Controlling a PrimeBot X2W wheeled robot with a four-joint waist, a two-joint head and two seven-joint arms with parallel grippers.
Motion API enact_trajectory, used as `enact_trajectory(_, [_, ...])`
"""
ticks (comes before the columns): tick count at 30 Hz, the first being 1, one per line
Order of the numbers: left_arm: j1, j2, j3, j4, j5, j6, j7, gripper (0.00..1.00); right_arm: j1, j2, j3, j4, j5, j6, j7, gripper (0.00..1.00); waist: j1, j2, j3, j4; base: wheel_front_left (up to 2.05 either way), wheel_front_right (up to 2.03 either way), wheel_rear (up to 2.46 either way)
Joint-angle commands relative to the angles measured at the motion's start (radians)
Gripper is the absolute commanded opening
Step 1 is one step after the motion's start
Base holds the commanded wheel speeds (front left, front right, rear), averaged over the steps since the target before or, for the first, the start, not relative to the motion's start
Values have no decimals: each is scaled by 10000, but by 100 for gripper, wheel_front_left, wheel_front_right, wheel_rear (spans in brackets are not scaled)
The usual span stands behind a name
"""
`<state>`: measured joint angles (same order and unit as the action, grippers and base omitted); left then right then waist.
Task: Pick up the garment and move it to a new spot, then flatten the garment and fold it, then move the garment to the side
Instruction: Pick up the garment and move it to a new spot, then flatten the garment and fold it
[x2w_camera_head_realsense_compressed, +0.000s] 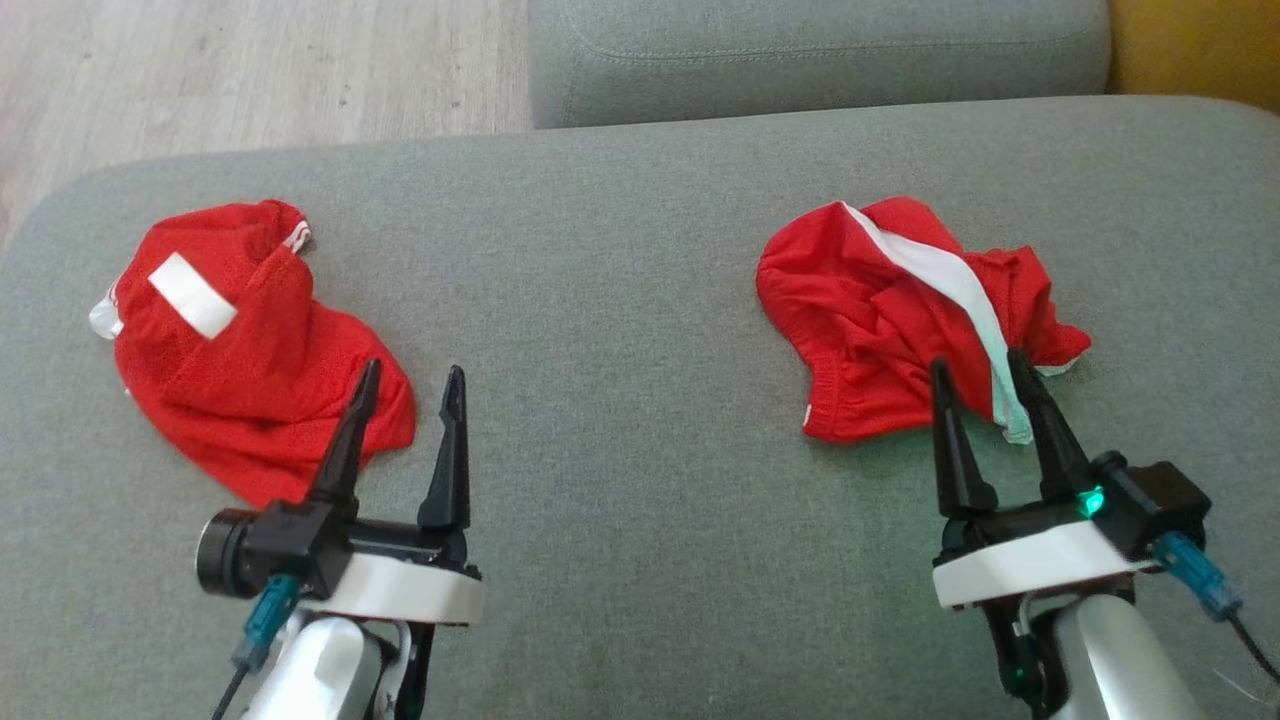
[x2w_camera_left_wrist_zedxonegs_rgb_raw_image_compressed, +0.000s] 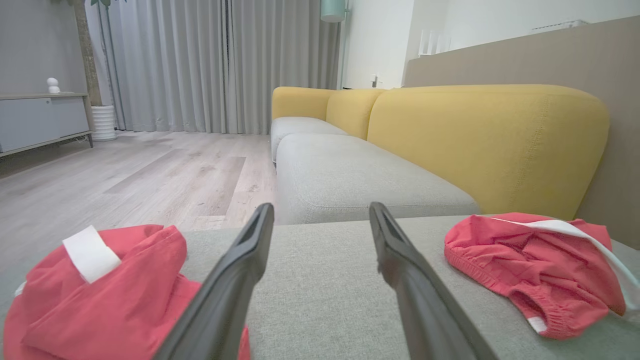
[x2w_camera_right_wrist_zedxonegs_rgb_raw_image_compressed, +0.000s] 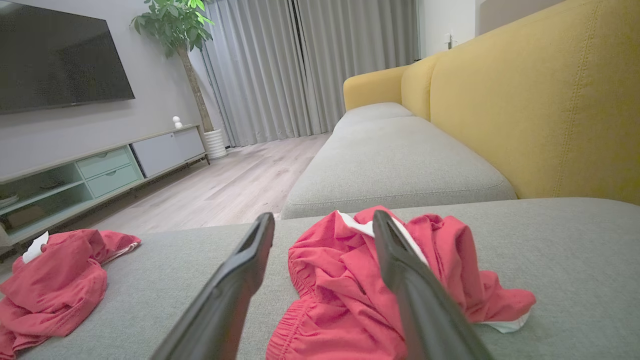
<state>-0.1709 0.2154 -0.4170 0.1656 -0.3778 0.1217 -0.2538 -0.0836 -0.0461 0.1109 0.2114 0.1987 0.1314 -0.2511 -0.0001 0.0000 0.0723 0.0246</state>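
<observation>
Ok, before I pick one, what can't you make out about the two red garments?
- Left garment: near edge partly hidden behind the left end effector in the head view; cut off by the left wrist view's bottom edge.
- Right garment: lower part hidden behind the fingers of the right end effector in head and right wrist views.
- Both crumpled: type and underside can't be told.

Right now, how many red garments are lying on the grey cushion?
2. One red garment, with a white patch, lies at the left of the cushion, beside the left pincer; the second red garment, white-striped, lies at the right, by the right pincer. None seems hidden.
</observation>
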Motion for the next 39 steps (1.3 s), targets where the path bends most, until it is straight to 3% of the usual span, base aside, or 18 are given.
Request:
enact_trajectory(1, [-359,76,436,-307,73,-20,-79,100,-336,-41,275,-268,-113,-7,-107,100,1,0,28,-4,0,0,0])
enact_trajectory(10, [-523,-360,622,-92,388,-484,-79,100,-1242,-41,846,586,-592,-7,-97,100,1,0,339,329,0,0,0])
enact_trajectory(14, [-677,-605,607,55,530,-687,-79,100,-2373,-41,853,1435,-1214,-7,498,100,1,0,581,695,0,0,0])
enact_trajectory(23, [-959,-1113,599,388,775,-1058,-80,100,-5069,-332,-1039,3639,-3758,-7,2477,100,1,0,1159,1590,0,0,0])
enact_trajectory(32, [-1105,-1424,625,606,1002,-1317,-80,100,-6305,-789,-2068,5847,-4944,-7,3697,100,1,0,1560,2027,0,0,0])
enact_trajectory(33, [-1115,-1450,628,615,1024,-1333,-80,100,-6380,-819,-2106,6058,-4997,-7,3739,95,1,0,1582,2046,0,0,0])
enact_trajectory(34, [-1124,-1474,630,625,1045,-1348,-80,100,-6458,-819,-2107,6235,-4993,-7,3688,0,1,0,1604,2061,0,0,0])
enact_trajectory(39, [-1165,-1546,668,655,1101,-1379,-80,100,-6953,-821,-1902,6674,-4778,-7,2897,0,1,0,1642,2052,0,0,0])
